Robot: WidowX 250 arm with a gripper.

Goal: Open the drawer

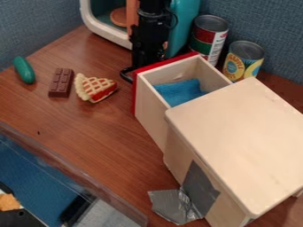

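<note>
The wooden drawer [155, 116] stands out of its box [242, 133] toward the back, showing a blue cloth [180, 91] inside. Its red front [135, 94] faces the back left, with a dark handle [125, 75] at its outer side. Coming down from the top edge, the black gripper [145, 60] hangs right behind the red front, close to the handle. Its lower end is partly hidden by the drawer front, so I cannot tell whether it touches the handle.
A green toy vegetable [24, 70], a chocolate bar [61, 82] and a pie slice [93, 88] lie on the left. Two cans [208, 37] [243, 60] stand behind the drawer. A teal and white toy oven [106, 22] is at the back. Silver tape [175, 206] sticks to the box.
</note>
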